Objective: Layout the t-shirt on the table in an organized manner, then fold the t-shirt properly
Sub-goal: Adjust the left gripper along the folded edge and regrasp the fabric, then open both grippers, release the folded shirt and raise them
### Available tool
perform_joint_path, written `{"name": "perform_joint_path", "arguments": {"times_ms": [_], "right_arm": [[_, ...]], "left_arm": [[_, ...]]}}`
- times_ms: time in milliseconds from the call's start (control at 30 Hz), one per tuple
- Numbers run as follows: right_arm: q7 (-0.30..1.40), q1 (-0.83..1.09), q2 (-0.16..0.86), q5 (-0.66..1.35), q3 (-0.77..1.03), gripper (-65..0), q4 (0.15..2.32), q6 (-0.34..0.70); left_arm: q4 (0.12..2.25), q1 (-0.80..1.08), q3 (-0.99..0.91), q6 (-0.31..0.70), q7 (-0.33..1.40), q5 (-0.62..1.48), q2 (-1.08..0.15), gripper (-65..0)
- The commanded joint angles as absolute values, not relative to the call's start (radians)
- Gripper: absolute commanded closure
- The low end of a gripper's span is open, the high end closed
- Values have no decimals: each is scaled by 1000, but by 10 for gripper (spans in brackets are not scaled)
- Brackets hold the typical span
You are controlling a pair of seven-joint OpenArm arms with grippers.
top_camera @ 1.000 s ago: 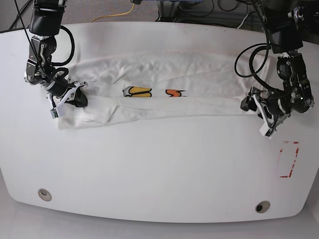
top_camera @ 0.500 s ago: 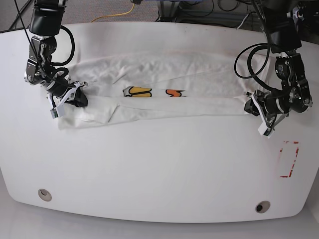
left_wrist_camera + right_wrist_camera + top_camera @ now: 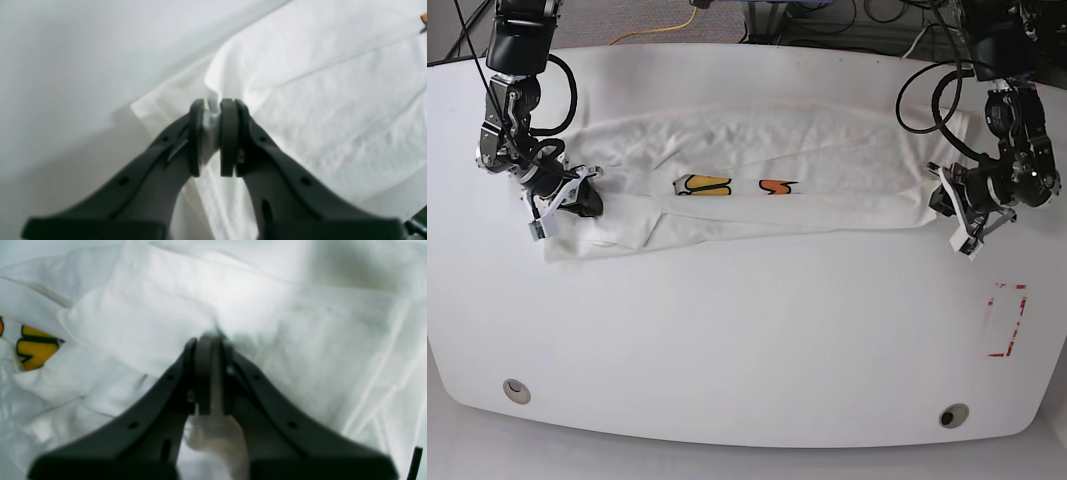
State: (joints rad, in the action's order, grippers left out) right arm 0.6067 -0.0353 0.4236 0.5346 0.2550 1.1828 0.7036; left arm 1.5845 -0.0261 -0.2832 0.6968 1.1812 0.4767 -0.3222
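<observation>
The white t-shirt (image 3: 757,175) is stretched lengthwise across the far half of the table (image 3: 747,340), its yellow and orange print (image 3: 702,184) partly folded under. One end is pinched between the closed pads of the left gripper (image 3: 212,138), the other clamped by the right gripper (image 3: 210,373).

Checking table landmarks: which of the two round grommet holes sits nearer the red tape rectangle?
The dark round grommet hole at the white tabletop's front edge, on the base view's right, just below the red tape rectangle. The paler grommet hole lies far across, at front left.
</observation>
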Motion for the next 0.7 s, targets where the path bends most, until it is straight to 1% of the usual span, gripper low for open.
{"name": "perform_joint_path", "arguments": {"times_ms": [0, 267, 567, 667], "right_arm": [[619, -45, 438, 524, 259, -51, 1190, 698], [619, -44, 438, 524, 259, -51, 1190, 698], [619, -44, 437, 526, 259, -51, 1190, 698], [619, -44, 437, 524, 259, -51, 1190, 698]], "left_arm": [[1641, -7, -289, 698, 1184, 492, -361, -63], [1764, 97, -292, 698, 1184, 492, -401, -67], [1787, 177, -292, 698, 1184, 489, -415, -67], [1785, 202, -294, 698, 1184, 489, -455, -68]]}}
